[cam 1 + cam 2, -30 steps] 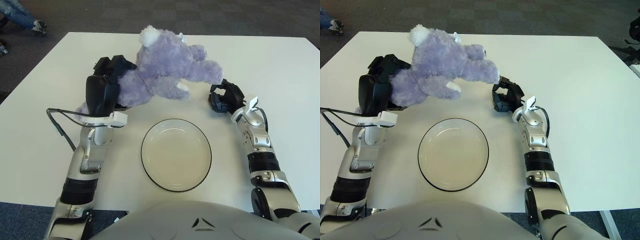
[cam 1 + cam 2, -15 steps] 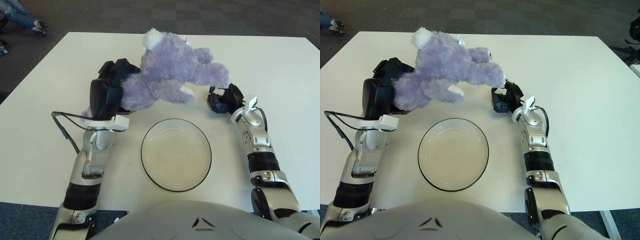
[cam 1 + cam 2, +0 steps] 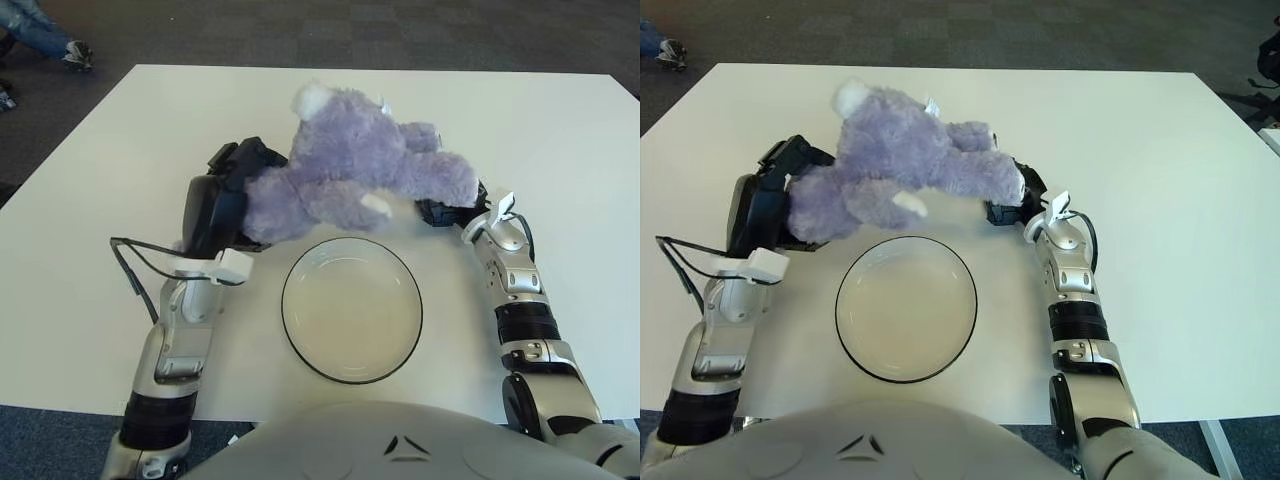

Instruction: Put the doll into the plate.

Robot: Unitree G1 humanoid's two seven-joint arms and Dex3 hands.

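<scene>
A white table fills most of the view, with dark grey carpet beyond its far edge. At the far left corner of the room, a pair of legs in jeans is cut off by the frame.

Left of the plate, the left hand is clamped on the rear of the doll, its dark fingers buried in the purple fur, so how they wrap is hard to make out. A black cable loops from its wrist over the tabletop. The doll is a purple plush, held lying sideways above the table just beyond the plate's far rim, not in it. The plate is a shallow white dish with a dark rim, bare, sitting near the table's front edge.

Right of the plate, the right hand shows just under the doll's right end; it is probably touching the fur, but I cannot tell whether its fingers are together or apart.

Wide bare table lies to the right of the plate, and to the left beyond the left arm.
</scene>
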